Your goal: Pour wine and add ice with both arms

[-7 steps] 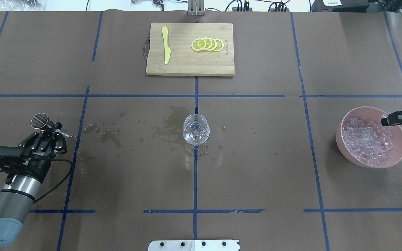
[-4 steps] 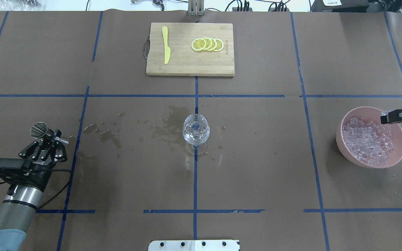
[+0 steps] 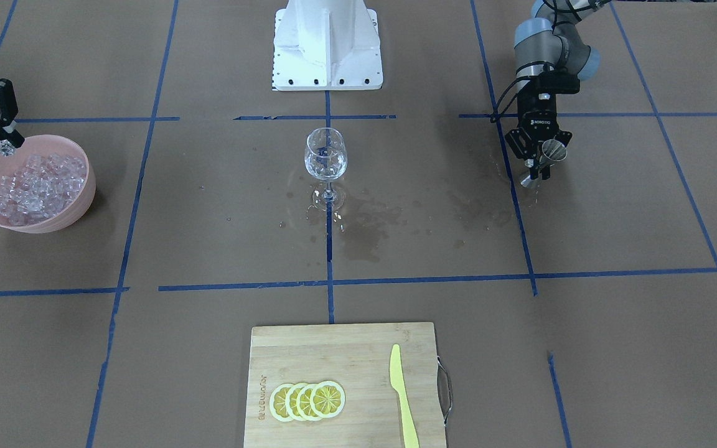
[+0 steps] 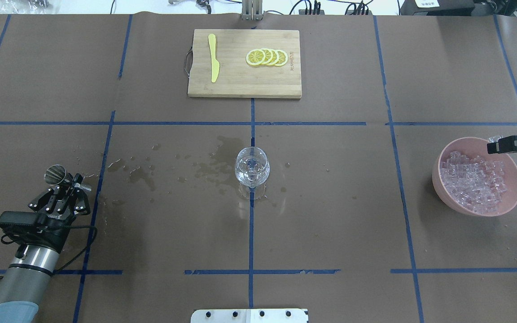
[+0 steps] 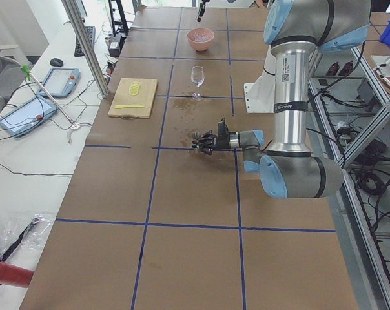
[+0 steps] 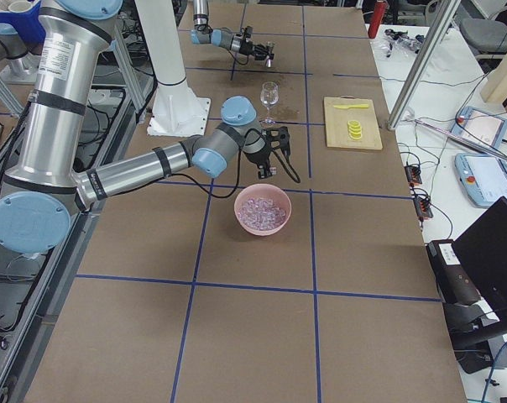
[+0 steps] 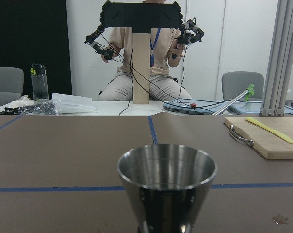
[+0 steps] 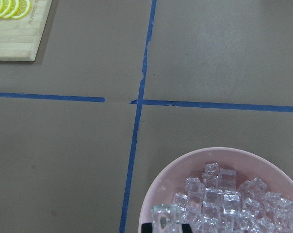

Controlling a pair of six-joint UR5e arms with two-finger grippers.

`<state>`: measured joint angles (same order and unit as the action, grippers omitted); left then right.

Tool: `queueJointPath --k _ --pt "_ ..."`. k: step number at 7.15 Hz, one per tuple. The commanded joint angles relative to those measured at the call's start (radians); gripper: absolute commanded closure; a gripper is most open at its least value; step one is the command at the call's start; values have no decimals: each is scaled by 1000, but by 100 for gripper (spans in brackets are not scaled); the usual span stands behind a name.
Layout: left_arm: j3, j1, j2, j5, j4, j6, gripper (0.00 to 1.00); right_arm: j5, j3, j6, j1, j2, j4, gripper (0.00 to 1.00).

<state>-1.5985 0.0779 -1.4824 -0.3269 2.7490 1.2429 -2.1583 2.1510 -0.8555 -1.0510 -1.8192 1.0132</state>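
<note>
The ice (image 4: 474,184) is heaped in a pink bowl (image 4: 435,176) at the right end of the counter (image 4: 330,215). One cube (image 8: 165,217) is pinched in the right fingers (image 4: 497,147), just above the bowl's far rim. It is probably held high to clear the rim on the way to the glass (image 4: 251,167) mid-counter. The left fingers (image 4: 74,183) are clamped on a steel cup (image 4: 55,174), mouth up and well left of the glass, likely being set down on the counter. Spill stains surround the glass.
</note>
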Motion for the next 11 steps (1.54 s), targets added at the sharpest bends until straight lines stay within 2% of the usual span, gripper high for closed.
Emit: queueJointPath --k 1,2,5,6,7,8,11 --pt "6 -1 -1 0 0 -7 67 0 1 -25 -1 8 -28 100" --pt "8 -3 -1 0 0 -7 61 -2 3 -34 -1 17 -28 100" --pt "9 -3 -1 -3 -2 -10 60 -2 10 -48 -1 26 -33 100" --pt "8 -3 -1 -6 -2 -14 48 -2 12 -50 -1 31 -31 100" --pt "6 -3 -1 -7 -2 -52 15 -2 12 -50 -1 32 -31 100" --pt "2 -1 -1 -12 3 -57 0 -2 12 -50 -1 34 -33 100" --pt "-4 0 7 -93 6 -57 0 -2 13 -50 -1 38 -33 100"
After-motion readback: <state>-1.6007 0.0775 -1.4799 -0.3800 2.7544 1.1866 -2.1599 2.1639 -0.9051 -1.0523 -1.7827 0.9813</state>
